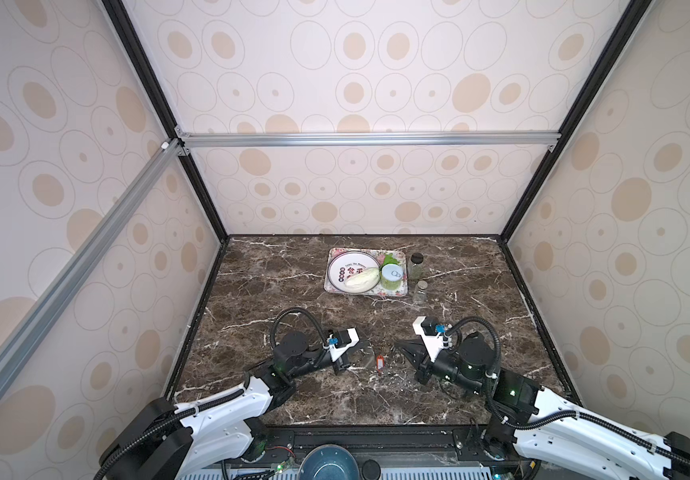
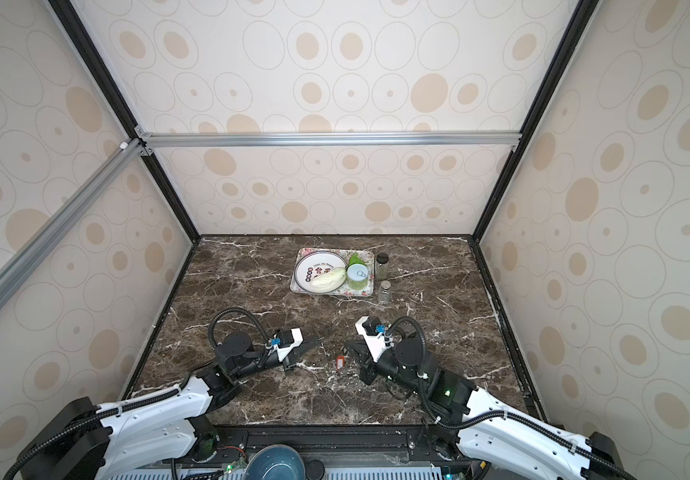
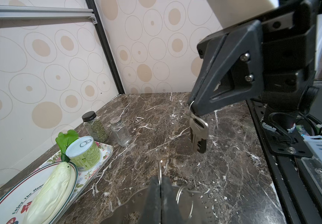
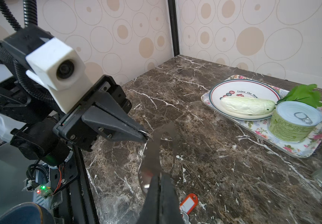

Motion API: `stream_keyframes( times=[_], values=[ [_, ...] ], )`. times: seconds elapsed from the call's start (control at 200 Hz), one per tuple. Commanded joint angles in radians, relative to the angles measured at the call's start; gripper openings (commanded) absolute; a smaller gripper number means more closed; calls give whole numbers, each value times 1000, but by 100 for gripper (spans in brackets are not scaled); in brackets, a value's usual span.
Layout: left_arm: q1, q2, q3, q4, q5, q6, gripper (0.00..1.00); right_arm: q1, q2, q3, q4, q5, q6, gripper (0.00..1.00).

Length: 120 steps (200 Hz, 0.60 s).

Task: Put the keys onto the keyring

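My left gripper (image 3: 160, 181) is shut on a thin wire ring at the rim of the keyring (image 3: 201, 201), a flat grey plate with small holes. The right wrist view shows that plate (image 4: 154, 153) hanging from the left gripper (image 4: 146, 136) well above the table. My right gripper (image 3: 192, 105) is shut on a small ring from which a silver key (image 3: 198, 131) with a dark tag behind it hangs. The other key's red-orange tag (image 1: 379, 363) lies on the marble between both grippers, also well under the right gripper (image 4: 159, 175). Both gripper tips (image 1: 368, 344) (image 1: 396, 345) face each other.
A floral tray (image 1: 402, 291) at the back holds a white plate (image 1: 341, 266), a cabbage (image 1: 362, 277) and a green can (image 1: 391, 277). Two glass jars (image 1: 416, 264) (image 1: 420, 291) stand right of it. A blue bowl (image 1: 328, 463) sits below the table's front edge.
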Motion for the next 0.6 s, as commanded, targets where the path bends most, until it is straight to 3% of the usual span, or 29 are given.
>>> stream_keyframes(
  times=[0.0,0.595],
  values=[
    [-11,-9,54,5,9,31,0,4,-19,0,41,-82,-34,0],
    [-24,8,71,-25,48,68,0,4,19,-2,56,-100,-32,0]
  ],
)
